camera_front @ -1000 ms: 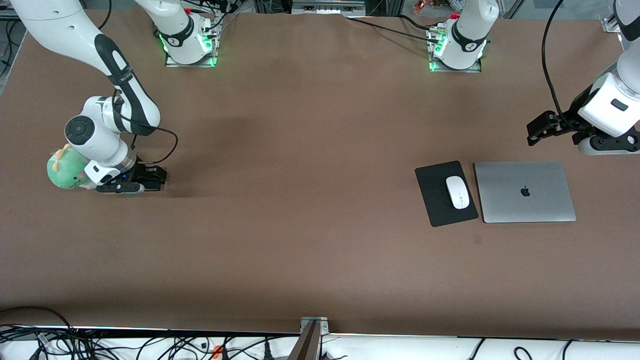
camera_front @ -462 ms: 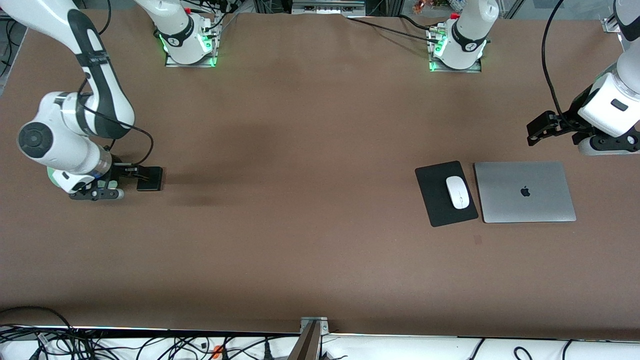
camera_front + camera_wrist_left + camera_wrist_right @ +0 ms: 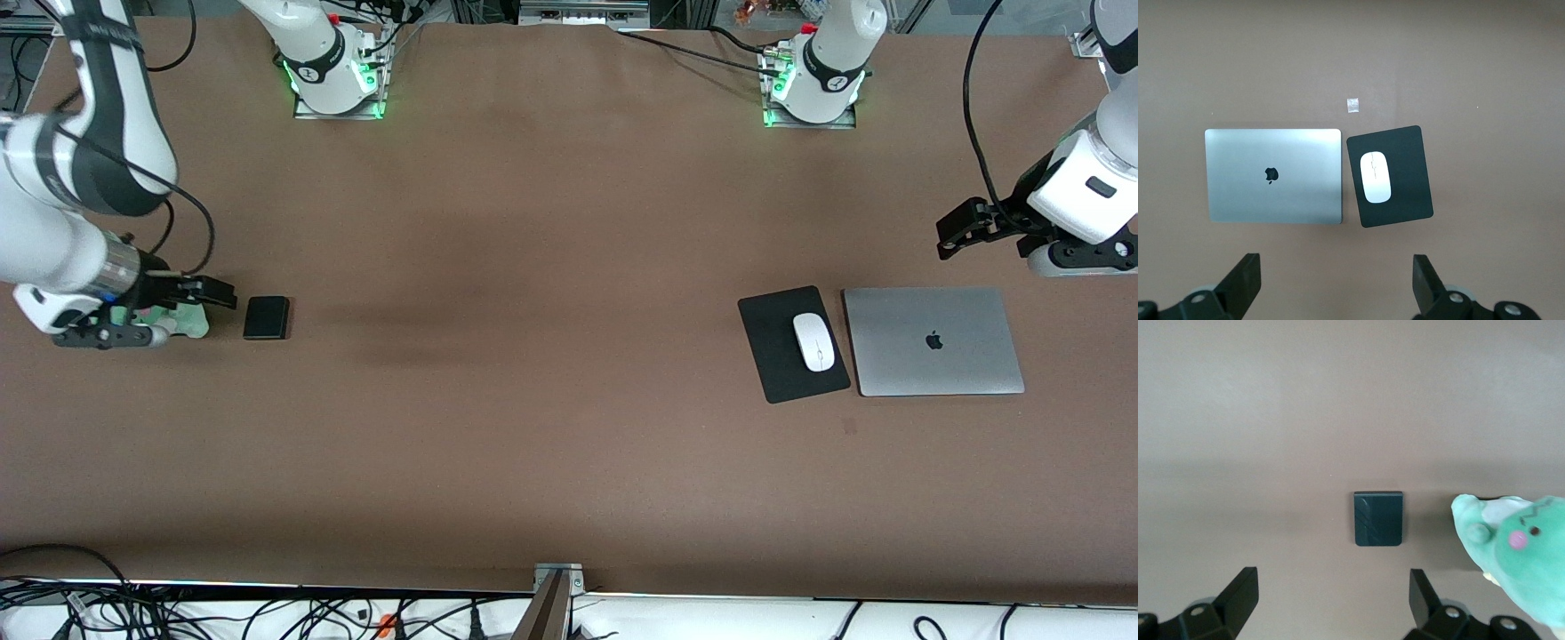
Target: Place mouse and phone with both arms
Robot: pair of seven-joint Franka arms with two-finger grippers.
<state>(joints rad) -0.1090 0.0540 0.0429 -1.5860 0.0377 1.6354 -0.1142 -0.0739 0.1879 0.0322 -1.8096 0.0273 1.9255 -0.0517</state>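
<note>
The black phone (image 3: pixel 266 317) lies flat on the brown table near the right arm's end; it also shows in the right wrist view (image 3: pixel 1378 518). My right gripper (image 3: pixel 213 292) is open and empty, up in the air beside the phone, its jaws wide apart in the right wrist view (image 3: pixel 1331 603). The white mouse (image 3: pixel 813 341) rests on the black mouse pad (image 3: pixel 773 360); the mouse also shows in the left wrist view (image 3: pixel 1375 177). My left gripper (image 3: pixel 953 236) waits open and empty, raised near the left arm's end (image 3: pixel 1336 287).
A green plush toy (image 3: pixel 178 320) sits beside the phone, partly under the right wrist (image 3: pixel 1518 553). A closed silver laptop (image 3: pixel 933 340) lies beside the mouse pad (image 3: pixel 1273 175). A small tape scrap (image 3: pixel 1352 105) lies on the table near the pad.
My right gripper moved away from the phone, which stays on the table. It then drew back toward the right arm's end and rose. The left arm has not moved.
</note>
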